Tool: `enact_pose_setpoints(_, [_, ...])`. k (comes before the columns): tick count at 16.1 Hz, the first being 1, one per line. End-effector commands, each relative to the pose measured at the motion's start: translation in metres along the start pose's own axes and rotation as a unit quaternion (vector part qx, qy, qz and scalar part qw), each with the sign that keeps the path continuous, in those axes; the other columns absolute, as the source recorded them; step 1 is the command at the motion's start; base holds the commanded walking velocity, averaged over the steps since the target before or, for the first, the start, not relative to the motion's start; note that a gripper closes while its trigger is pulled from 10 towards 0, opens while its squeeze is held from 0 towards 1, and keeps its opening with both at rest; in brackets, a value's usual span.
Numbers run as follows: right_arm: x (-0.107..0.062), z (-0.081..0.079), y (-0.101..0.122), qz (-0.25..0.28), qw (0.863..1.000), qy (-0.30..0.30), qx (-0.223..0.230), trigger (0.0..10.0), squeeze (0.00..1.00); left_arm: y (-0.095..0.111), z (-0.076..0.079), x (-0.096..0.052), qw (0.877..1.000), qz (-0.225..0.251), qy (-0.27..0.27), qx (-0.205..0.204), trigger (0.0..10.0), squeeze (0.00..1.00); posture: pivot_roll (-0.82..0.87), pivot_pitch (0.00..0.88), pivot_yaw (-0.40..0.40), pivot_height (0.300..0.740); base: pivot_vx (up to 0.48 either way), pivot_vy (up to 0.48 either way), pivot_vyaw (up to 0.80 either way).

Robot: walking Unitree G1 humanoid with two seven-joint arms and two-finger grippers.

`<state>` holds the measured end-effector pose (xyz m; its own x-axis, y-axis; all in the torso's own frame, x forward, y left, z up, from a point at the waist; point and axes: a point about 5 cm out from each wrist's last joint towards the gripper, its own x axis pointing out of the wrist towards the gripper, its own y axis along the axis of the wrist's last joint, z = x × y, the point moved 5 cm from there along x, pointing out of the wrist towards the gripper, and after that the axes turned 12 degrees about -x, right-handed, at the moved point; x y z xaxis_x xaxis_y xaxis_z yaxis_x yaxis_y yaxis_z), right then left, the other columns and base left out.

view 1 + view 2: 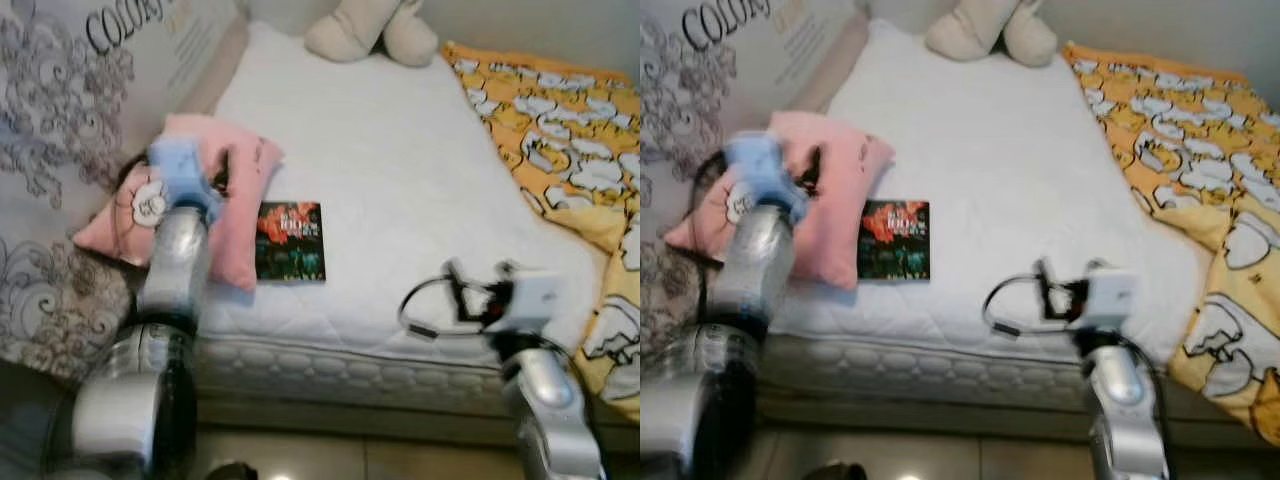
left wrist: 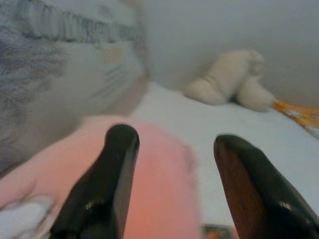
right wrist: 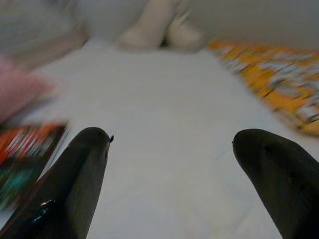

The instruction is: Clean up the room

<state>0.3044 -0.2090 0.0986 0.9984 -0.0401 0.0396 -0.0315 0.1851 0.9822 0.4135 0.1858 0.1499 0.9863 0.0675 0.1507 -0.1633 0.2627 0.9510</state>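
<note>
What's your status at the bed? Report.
Left gripper open over pink pillow. Right gripper open above white mattress, empty. Book beside pillow, untouched.

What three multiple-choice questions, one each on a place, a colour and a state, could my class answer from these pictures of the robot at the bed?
1. Where does the book lie?
A. On the floor
B. On the mattress beside the pillow
C. On the soft toy

2. What colour is the pillow?
A. Pink
B. Green
C. Black

3. How are the left pincer's fingers?
A. Shut on the book
B. Shut on the blanket
C. Open, holding nothing

Answers:
1. B: the book rests flat on the white mattress, right next to the pillow.
2. A: the pillow is plainly pink in both head views.
3. C: the left wrist view shows a wide gap between the two fingers, above the pillow.
</note>
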Motion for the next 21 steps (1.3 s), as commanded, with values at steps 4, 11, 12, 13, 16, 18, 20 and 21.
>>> enact_pose_setpoints(4, [0.007, 0.010, -0.010, -0.004, 0.996, -0.064, 0.061, 10.0, 0.12, -0.045, 0.023, -0.047, 0.994, -0.046, -0.058, 0.076, 10.0, 1.00, -0.06, 0.000, -0.025, 0.740, 0.000, 0.000, 0.00])
enact_pose_setpoints(11, [0.012, 0.004, -0.021, -0.018, 0.999, -0.030, 0.034, 10.0, 0.09, -0.055, 0.054, -0.069, 0.981, -0.067, -0.118, 0.136, 10.0, 0.00, -0.07, 0.000, -0.027, 0.740, 0.000, -0.192, 0.00])
enact_pose_setpoints(12, [0.013, 0.004, -0.020, -0.017, 0.999, -0.030, 0.031, 10.0, 0.09, -0.054, 0.055, -0.069, 0.982, -0.067, -0.119, 0.130, 10.0, 0.00, -0.07, 0.000, -0.026, 0.740, 0.000, -0.431, 0.00])
enact_pose_setpoints(13, [0.015, 0.003, -0.019, -0.014, 0.999, -0.028, 0.026, 10.0, 0.09, -0.053, 0.057, -0.070, 0.983, -0.068, -0.116, 0.122, 10.0, 0.00, -0.08, 0.000, -0.024, 0.740, 0.000, -0.431, 0.00])
enact_pose_setpoints(16, [0.020, 0.001, -0.013, -0.004, 1.000, -0.019, 0.024, 10.0, 0.09, -0.070, 0.023, -0.073, 0.990, -0.117, -0.026, 0.075, 10.0, 0.00, -0.09, 0.000, -0.027, 0.740, 0.000, -0.428, 0.00])
enact_pose_setpoints(18, [0.015, 0.000, -0.019, -0.017, 1.000, -0.009, 0.024, 10.0, 0.09, -0.070, 0.009, -0.077, 0.990, -0.117, -0.009, 0.075, 10.0, 0.00, -0.08, 0.000, -0.037, 0.740, 0.000, -0.416, 0.00])
enact_pose_setpoints(20, [0.011, -0.008, -0.025, -0.026, 1.000, 0.016, 0.004, 10.0, 0.09, -0.072, 0.013, -0.078, 0.990, -0.121, -0.023, 0.074, 10.0, 0.00, -0.08, 0.000, -0.035, 0.740, 0.000, -0.416, 0.00])
enact_pose_setpoints(21, [0.011, -0.009, -0.026, -0.027, 0.999, 0.017, 0.004, 10.0, 0.09, -0.072, 0.016, -0.078, 0.990, -0.121, -0.027, 0.074, 10.0, 0.00, -0.08, 0.000, -0.033, 0.740, 0.000, -0.416, 0.00])
